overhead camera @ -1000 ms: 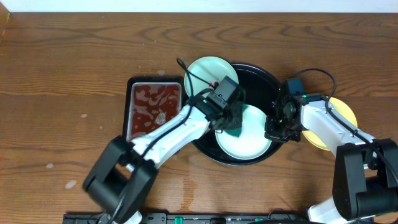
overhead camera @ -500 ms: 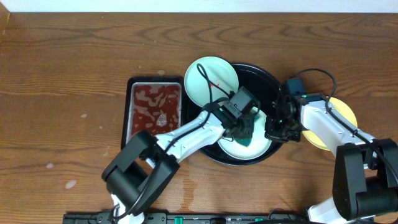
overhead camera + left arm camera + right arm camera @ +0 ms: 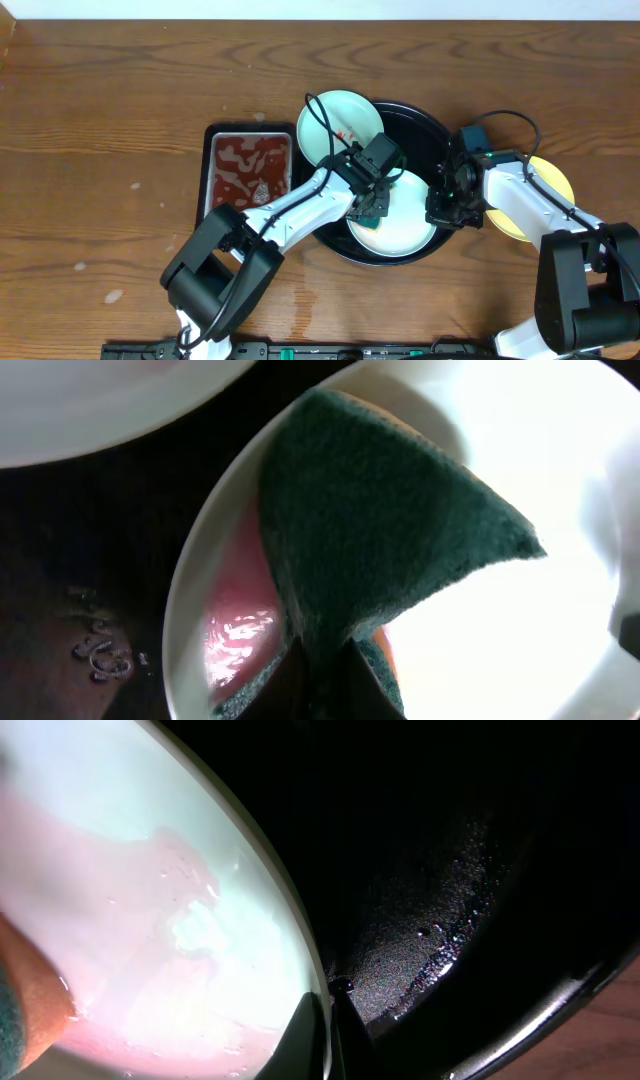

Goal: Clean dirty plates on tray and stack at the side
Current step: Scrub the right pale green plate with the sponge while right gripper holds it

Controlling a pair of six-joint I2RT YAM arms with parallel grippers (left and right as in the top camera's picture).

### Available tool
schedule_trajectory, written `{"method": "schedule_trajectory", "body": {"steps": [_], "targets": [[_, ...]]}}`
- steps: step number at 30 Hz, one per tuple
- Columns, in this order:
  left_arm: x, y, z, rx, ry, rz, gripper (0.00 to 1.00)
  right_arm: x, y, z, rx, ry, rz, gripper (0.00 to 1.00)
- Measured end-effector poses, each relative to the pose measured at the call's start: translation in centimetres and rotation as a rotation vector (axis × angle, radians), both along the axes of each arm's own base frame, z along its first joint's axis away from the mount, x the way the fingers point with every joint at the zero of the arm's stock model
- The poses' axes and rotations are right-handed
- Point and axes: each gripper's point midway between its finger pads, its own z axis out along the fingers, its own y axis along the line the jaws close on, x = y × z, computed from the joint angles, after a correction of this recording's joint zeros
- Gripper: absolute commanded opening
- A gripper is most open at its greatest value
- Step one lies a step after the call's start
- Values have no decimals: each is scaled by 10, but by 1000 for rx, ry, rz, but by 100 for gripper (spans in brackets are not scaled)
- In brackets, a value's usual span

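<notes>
A pale mint plate (image 3: 405,228) lies in the black tray (image 3: 425,130). My left gripper (image 3: 371,207) is shut on a green sponge (image 3: 380,530) and presses it on this plate's left part; pink sauce film (image 3: 235,630) shows beside the sponge. My right gripper (image 3: 445,207) is shut on the plate's right rim (image 3: 300,960), one finger on each side of it. A second mint plate (image 3: 335,125) with a red smear overlaps the tray's upper left rim. A pale yellow plate (image 3: 550,195) lies on the wood to the right, partly under my right arm.
A rectangular black dish (image 3: 250,170) with red liquid sits left of the tray. The tray floor (image 3: 480,870) is wet beside the held plate. Bare wood tabletop (image 3: 120,120) spreads to the left and back.
My left gripper has moved the sponge to the middle of the plate and back to its left part. The right gripper and the plates have stayed still.
</notes>
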Motion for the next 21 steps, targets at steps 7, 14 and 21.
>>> {"method": "schedule_trajectory", "body": {"steps": [7,14,21], "targets": [[1,-3,39,-62,-68,-16,7,0,0,0,-1,-1,0,1],[-4,-29,63,-143,-131,-43,8,0,0,0,-1,-1,0,1],[-16,-44,30,-108,-90,-81,8,0,-1,0,-5,-1,0,1]]}}
